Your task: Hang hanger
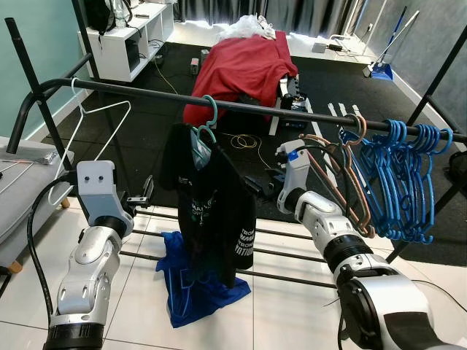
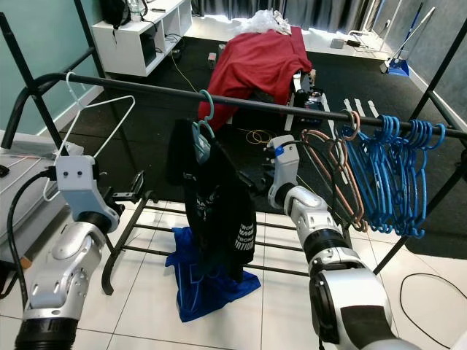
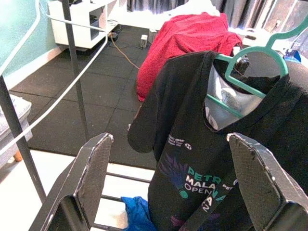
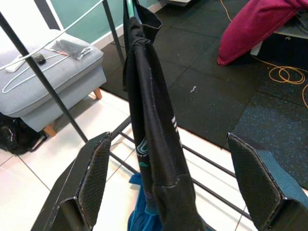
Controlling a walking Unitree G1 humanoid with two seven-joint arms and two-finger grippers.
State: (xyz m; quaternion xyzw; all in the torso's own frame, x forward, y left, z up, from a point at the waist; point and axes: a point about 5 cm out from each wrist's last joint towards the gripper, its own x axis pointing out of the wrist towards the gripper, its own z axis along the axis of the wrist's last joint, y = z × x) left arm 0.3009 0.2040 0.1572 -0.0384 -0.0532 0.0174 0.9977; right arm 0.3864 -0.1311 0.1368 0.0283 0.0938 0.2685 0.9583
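A teal hanger (image 1: pixel 206 120) carrying a black printed T-shirt (image 1: pixel 211 211) hangs by its hook on the black rail (image 1: pixel 241 108), with a white wire hanger (image 1: pixel 87 138) along the rail to one side and brown hangers (image 1: pixel 343 171) and blue hangers (image 1: pixel 401 179) to the other. Below the rail, the left hand (image 1: pixel 142 195) and right hand (image 1: pixel 257 188) flank the shirt, both spread wide, gripping nothing. A blue garment (image 1: pixel 193 281) lies over the rack's lower bars beneath the shirt.

A red cloth (image 1: pixel 244 69) drapes a bench, a white shelf unit (image 1: pixel 131 36) stands beyond, a grey cushion (image 4: pixel 45 77) nearby
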